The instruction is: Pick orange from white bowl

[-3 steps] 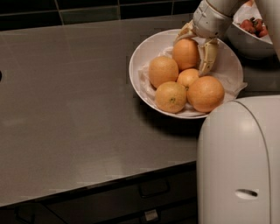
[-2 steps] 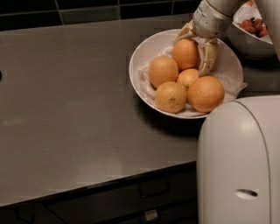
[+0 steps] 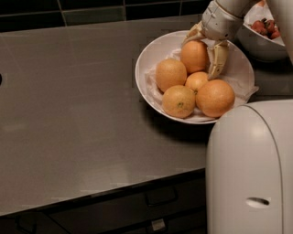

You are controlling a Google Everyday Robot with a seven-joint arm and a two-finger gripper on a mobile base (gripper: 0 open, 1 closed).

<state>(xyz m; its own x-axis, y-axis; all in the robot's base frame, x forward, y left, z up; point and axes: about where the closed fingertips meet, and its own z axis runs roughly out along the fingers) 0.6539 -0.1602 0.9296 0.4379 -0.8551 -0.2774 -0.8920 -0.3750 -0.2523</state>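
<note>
Nothing we can make out has shifted over the last second: arm, fruit and bowl all sit where they were.

From the single camera view, we see the end effector [image 3: 199,58] reaching down from the upper right into the white bowl [image 3: 153,49]. Its two pale fingers [image 3: 218,58] are open around the orange [image 3: 194,54], one on each flank. That orange lies at the back of the bowl and rests among the others on crumpled paper [image 3: 240,82].

Four more fruits share the bowl:
- a round one [image 3: 170,75] at the left
- a small one [image 3: 198,81] in the middle
- a speckled fruit [image 3: 178,101] at the front
- the biggest fruit [image 3: 215,98] at the front right, just below the right finger

The worktop [image 3: 68,114] is a dull grey-brown slab with a soft sheen, backed by dark tiles [image 3: 91,11]. The bowl stands near its right side.

A second bowl [image 3: 261,45] holding red fruit [image 3: 265,26] stands just behind and to the right, close to the arm. The robot's white casing [image 3: 249,169] fills the lower right and covers the bowl's front-right rim.

Left of the bowl, the surface runs wide and flat to the frame edge. The front edge of the worktop slants across the lower part of the view, above dark drawer fronts [image 3: 137,205].
</note>
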